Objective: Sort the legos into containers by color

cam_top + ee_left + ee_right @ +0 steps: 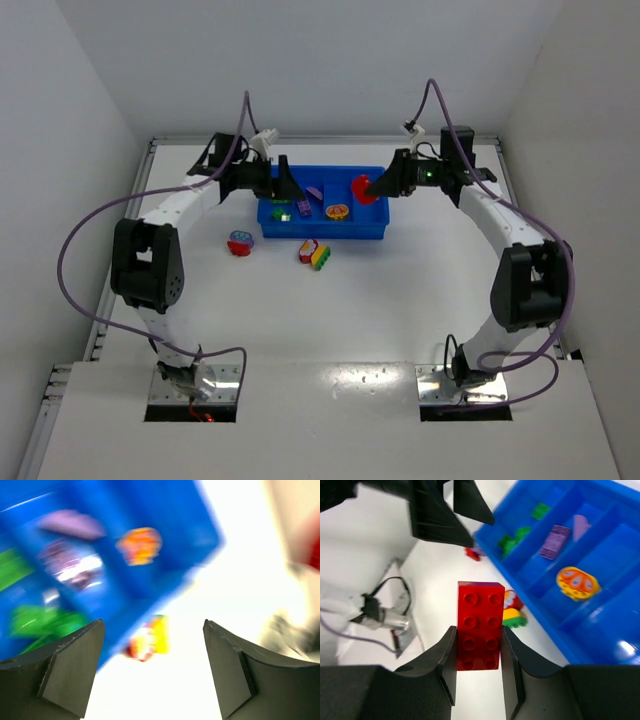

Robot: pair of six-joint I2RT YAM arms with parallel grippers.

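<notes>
Left gripper [284, 186]: I see it hanging over the left end of the tray. Its wrist view is blurred, but the two dark fingers [75, 665] stand wide apart with nothing between them.
Loose piece, left [240, 243]: a red lego with a purplish top lies on the white table [330, 330], just left of the tray's near corner.
Tray [325, 236]: bright blue, with four side-by-side compartments, set across the far middle of the table.
First compartment: green legos [280, 212] lie here, below the left gripper.
Second compartment: purple legos [304, 208] lie here. My right wrist view shows one flat purple brick [555, 535] and a paler one beyond it.
Third compartment: one rounded orange-and-yellow piece [338, 211] lies here.
Loose piece, centre [315, 253]: a red, yellow and green stack lies on the table just in front of the tray, apart from its wall.
Right gripper [376, 188]: it is raised over the right end of the tray, with both fingers [445, 660] pressed against the long sides of a red brick.
Red brick [480, 630]: it has two rows of studs and is held lengthwise in the air. A thin purple edge shows at its far end.
</notes>
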